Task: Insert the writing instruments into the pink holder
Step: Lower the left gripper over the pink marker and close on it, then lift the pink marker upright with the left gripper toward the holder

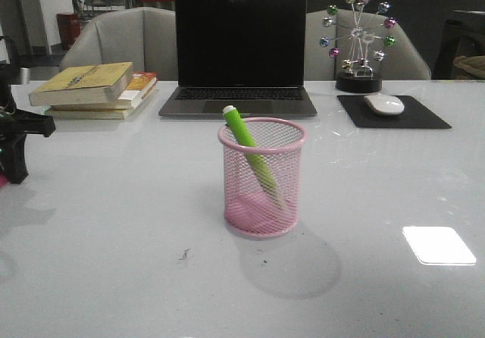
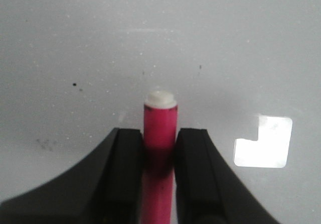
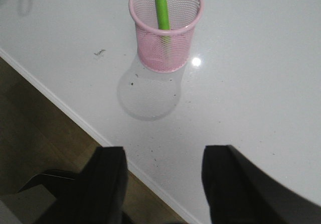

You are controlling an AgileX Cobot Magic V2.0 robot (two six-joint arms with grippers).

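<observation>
Magenta pen (image 2: 160, 133): clamped mid-barrel in left gripper (image 2: 159, 156), white end outward, over bare surface (image 2: 100, 43). Judged light, rigid, smooth plastic, liable to slip or tilt; grip near middle suits. Right gripper (image 3: 163, 176): spread wide, nothing held. Pink holder (image 1: 262, 179): mid-surface, light, tippable. Green pen (image 1: 250, 152) leans inside.

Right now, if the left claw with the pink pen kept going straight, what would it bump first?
Probably the white table. The left claw, holding the pink pen, faces only bare tabletop; nothing else shows ahead, though depth is unclear.
</observation>
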